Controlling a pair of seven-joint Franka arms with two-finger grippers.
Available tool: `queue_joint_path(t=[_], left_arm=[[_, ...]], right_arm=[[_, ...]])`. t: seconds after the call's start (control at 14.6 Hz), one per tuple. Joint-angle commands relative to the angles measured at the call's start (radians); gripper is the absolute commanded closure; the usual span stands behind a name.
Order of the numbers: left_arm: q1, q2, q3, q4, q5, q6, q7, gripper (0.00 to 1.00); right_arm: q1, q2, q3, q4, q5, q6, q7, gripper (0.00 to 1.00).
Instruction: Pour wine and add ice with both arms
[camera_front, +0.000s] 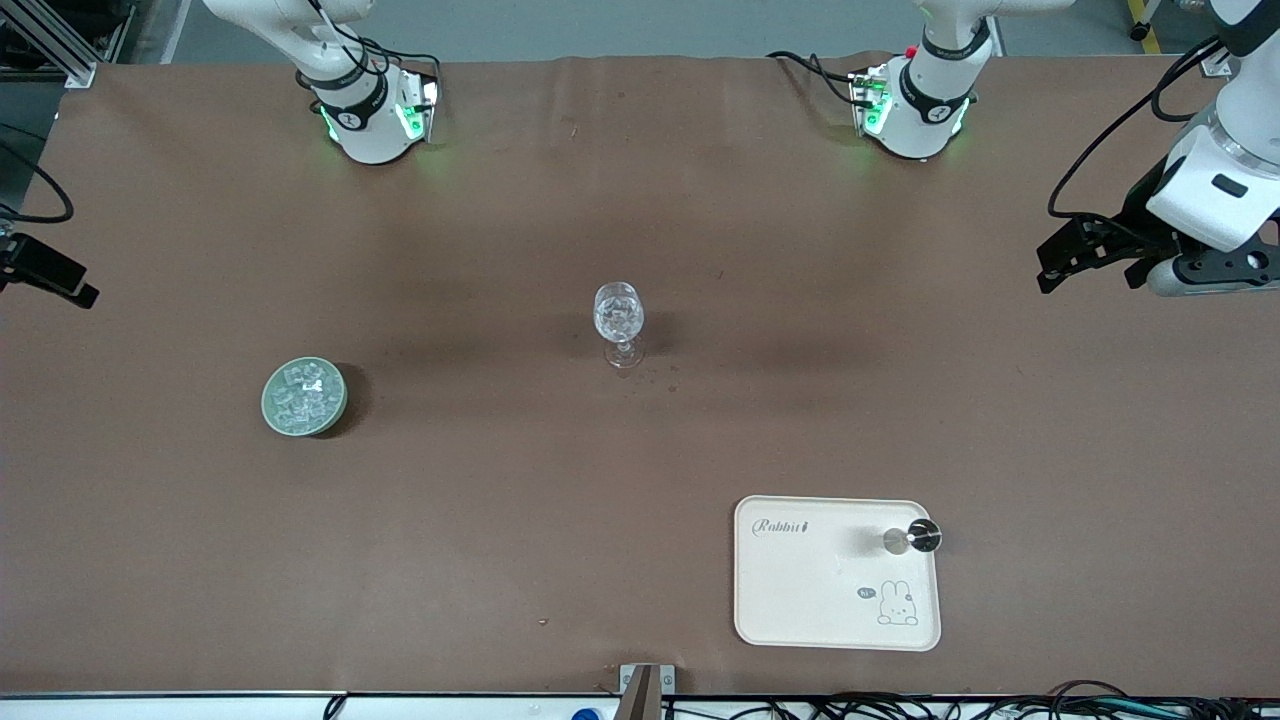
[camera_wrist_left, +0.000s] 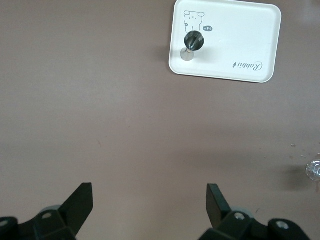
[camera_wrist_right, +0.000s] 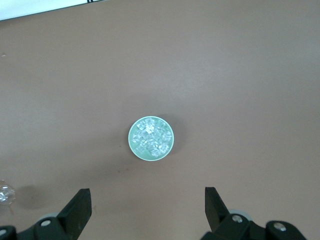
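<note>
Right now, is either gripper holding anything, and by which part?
Nothing is held. The left gripper hangs open over bare table, and the right gripper hangs open above the bowl of ice.

My left gripper (camera_front: 1090, 265) hangs in the air at the three o'clock edge of the table, fingers (camera_wrist_left: 80, 202) spread wide and holding nothing, my white wrist angled above it. My right gripper (camera_front: 45, 270) hangs at the nine o'clock edge, only its black tip showing from the front; its fingers (camera_wrist_right: 77, 205) are spread wide and hold nothing.
</note>
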Motion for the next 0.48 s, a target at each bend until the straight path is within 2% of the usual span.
queue_joint_path(t=[0.0, 0.14, 0.41], left_arm=[[0.0, -0.011, 0.003, 0.012, -0.009, -0.016, 0.02, 0.0], [0.0, -0.011, 0.003, 0.018, -0.009, -0.027, 0.089, 0.0], [0.0, -0.011, 0.003, 0.021, -0.011, -0.062, 0.087, 0.0]], right_arm=[[-0.006, -0.032, 0.007, -0.04, 0.037, 0.018, -0.007, 0.0], [-0.003, -0.032, 0.006, -0.04, 0.036, 0.01, -0.009, 0.0], [-0.003, -0.032, 0.006, -0.04, 0.036, 0.004, -0.009, 0.0]])
